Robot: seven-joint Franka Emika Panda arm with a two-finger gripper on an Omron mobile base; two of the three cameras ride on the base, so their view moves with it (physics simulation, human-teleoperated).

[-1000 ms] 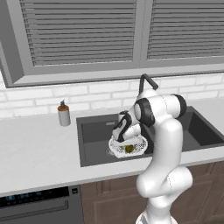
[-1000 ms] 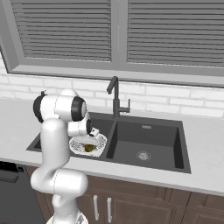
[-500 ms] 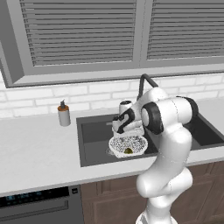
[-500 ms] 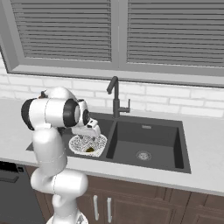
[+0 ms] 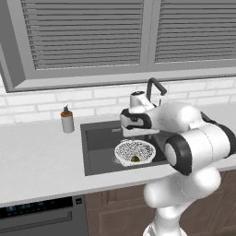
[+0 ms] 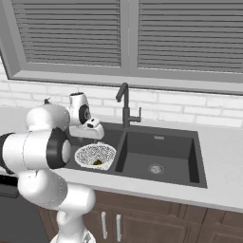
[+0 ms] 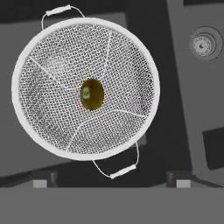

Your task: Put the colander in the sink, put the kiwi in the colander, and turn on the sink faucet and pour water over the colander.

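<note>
1. White mesh makes up the colander, which fills the upper left of the hand view with a wire loop handle at top and bottom; in the left base view it sits in the middle of the frame, in the left basin of the sink.
2. Olive-brown and oval, the kiwi lies at the centre of the colander bowl, resting on the mesh; it also shows as a dark spot in the colander in the right base view.
3. Released and wide apart is how the gripper stands: its two grey tips show at the bottom of the hand view with nothing between them, above the colander and clear of it.
4. By my reading the colander is light and fairly stiff, so a nudge could slide it on the smooth basin floor; the rim or a loop handle is the place to take hold.
5. Small, rounded and probably soft-skinned, the kiwi could roll in the bowl; it needs no more handling.
6. Dark and slim, the sink faucet rises at the centre of the right base view; no water runs from it, so its side lever is likely the next thing to grasp.
</note>
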